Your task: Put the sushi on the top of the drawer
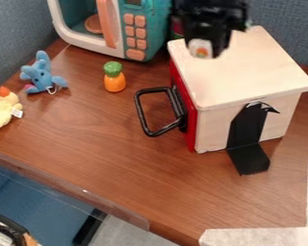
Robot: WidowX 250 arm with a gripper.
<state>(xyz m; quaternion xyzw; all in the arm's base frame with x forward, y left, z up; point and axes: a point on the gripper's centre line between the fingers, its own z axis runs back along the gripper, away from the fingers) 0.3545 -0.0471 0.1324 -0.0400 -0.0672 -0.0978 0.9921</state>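
Sushi (200,48) is pinched in my claw (205,49), which is closed down to the width of that one small piece, a fingertip on either side. I have it at the upper part of the view, over the back-left part of the pale top (253,72) of the drawer (211,132), as far as this slant lets me judge. How much air lies under it I cannot tell, nor whether it touches the wood.

The picking up is done, then, and the carrying looks nearly done. What remains, I judge, is to get the piece well inside the edge, lower it until the wood takes its weight, open up and rise clear. My worry is the left edge, above the red front (185,108): let go too near it and the sushi could tumble past the black handle (142,109) to the tabletop (105,144). A spot nearer the middle would be safer.

The microwave (134,33), the orange toy (115,81), the blue plush (41,74) and the yellow plush (4,111) are beside the drawer and need nothing from me.
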